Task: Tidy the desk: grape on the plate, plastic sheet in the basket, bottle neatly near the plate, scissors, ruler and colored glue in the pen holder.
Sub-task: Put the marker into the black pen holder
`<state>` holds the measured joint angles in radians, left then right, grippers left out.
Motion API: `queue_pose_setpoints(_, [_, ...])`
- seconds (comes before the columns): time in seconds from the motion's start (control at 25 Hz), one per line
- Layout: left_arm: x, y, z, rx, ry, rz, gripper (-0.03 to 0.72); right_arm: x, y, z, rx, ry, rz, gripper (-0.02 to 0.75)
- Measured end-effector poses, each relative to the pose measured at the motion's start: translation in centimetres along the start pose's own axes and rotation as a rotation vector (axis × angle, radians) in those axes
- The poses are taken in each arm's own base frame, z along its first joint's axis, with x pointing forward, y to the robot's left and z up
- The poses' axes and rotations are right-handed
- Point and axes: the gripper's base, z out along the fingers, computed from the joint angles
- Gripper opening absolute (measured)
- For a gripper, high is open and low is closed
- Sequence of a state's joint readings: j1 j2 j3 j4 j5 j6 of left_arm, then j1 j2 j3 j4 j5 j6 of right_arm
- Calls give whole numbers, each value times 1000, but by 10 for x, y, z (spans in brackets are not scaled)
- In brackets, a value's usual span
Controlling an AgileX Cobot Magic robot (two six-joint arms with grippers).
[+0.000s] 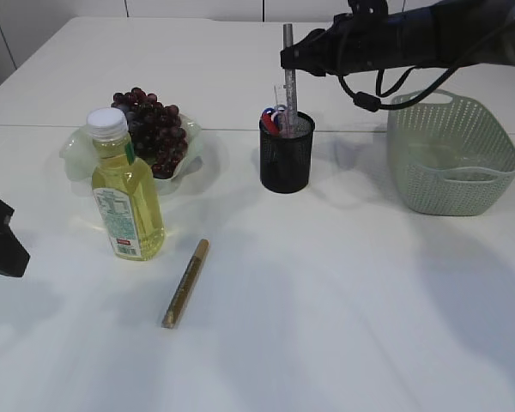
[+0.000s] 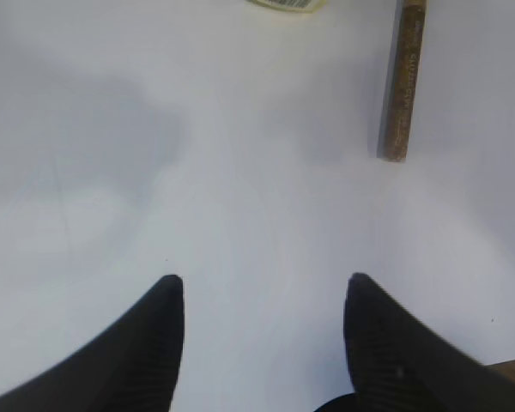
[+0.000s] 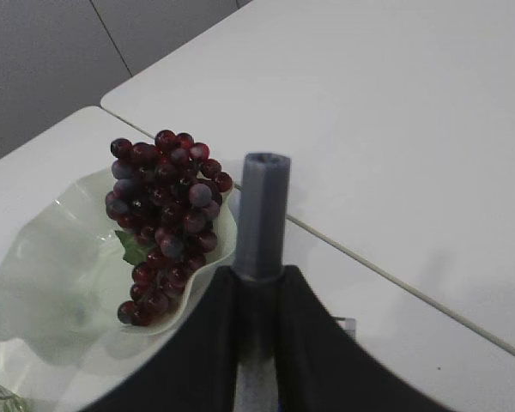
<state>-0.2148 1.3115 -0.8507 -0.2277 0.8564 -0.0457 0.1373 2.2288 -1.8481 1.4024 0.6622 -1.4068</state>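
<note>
Exterior view: a grey glue stick (image 1: pixel 287 60) is held upright above the pen holder (image 1: pixel 286 153), pinched by the right tool (image 1: pixel 289 64). Left of the holder, grapes (image 1: pixel 152 129) are seated on the plate (image 1: pixel 79 153), the bottle (image 1: pixel 125 190) in front. The left tool (image 2: pixel 262 343) is spread over the table (image 2: pixel 240 215).

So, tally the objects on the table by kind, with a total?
Grape bunch: 1
Plate: 1
Bottle: 1
Pen holder: 1
Basket: 1
Gold glue stick, lying loose: 1
Grey glue stick in right tool: 1
Total: 7
</note>
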Motion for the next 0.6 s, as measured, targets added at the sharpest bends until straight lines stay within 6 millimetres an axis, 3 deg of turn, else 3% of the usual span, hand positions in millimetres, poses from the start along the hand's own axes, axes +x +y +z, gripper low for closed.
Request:
queue_pose_setpoints(0.32, [0, 0, 0, 3, 2, -2, 435, 19, -11, 13, 28, 4, -23, 116])
queue_pose_setpoints(0.6, [0, 0, 0, 3, 2, -3, 435, 19, -11, 13, 21, 1, -21, 339])
